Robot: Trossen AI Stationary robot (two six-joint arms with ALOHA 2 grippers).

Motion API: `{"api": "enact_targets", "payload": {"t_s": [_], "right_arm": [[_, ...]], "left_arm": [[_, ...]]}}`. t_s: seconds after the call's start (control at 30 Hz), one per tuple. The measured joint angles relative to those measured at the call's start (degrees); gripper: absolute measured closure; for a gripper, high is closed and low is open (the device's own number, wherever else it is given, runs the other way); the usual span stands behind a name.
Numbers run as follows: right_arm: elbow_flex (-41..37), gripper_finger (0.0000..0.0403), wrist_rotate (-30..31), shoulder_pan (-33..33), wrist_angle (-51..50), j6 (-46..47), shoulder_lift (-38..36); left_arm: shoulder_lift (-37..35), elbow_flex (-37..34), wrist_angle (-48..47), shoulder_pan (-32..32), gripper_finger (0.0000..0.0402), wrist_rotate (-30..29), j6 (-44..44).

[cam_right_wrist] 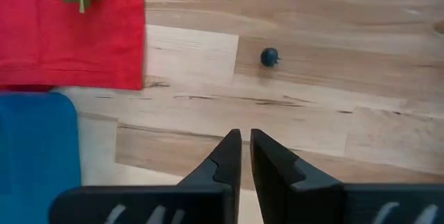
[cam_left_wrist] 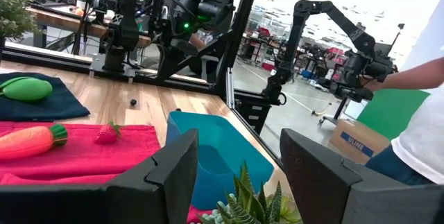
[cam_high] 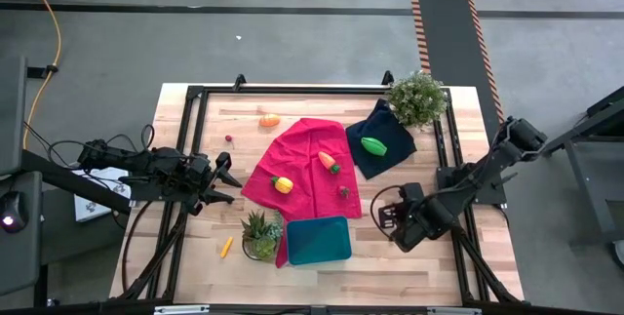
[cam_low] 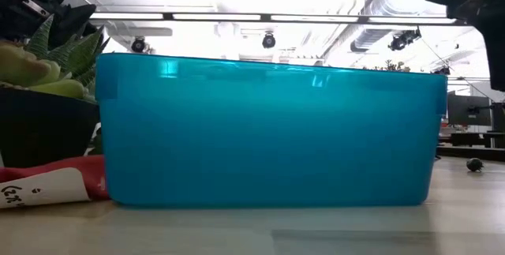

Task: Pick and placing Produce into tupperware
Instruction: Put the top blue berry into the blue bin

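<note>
Sitting low centre in the high view, the teal tupperware [cam_high: 319, 240] is a shallow, round-cornered rectangle with nothing showing inside. Above it, on the red cloth [cam_high: 304, 159], lie the orange carrot [cam_high: 329, 162] and a yellow-orange piece [cam_high: 283, 184]; the green oval [cam_high: 373, 145] rests on the navy cloth [cam_high: 382, 139]. Right of the tub, the right pincer [cam_right_wrist: 245, 156] hangs over bare wooden surface [cam_high: 390, 266], fingers nearly together, gripping nothing. Far left, the left pincer [cam_high: 226, 180] waits parted, empty.
</note>
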Motion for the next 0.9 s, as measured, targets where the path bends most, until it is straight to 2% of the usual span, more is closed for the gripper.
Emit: {"api": "enact_targets", "payload": {"t_s": [0.3,0.7,0.9], "right_arm": [[-2.1,0.0337,1.2,3.5,0.1,3.3,0.0],[-2.1,0.0336,1.6,2.9,0.0,-1.8,0.0],[-2.1,0.0336,-1.6,1.7,0.0,-4.0,0.0]], "left_arm": [[0.0,0.0,0.0,0.0,0.0208,0.0,0.0],[0.0,0.0,0.0,0.0,0.0208,0.0,0.0],[0.0,0.0,0.0,0.0,0.0208,0.0,0.0]]}}
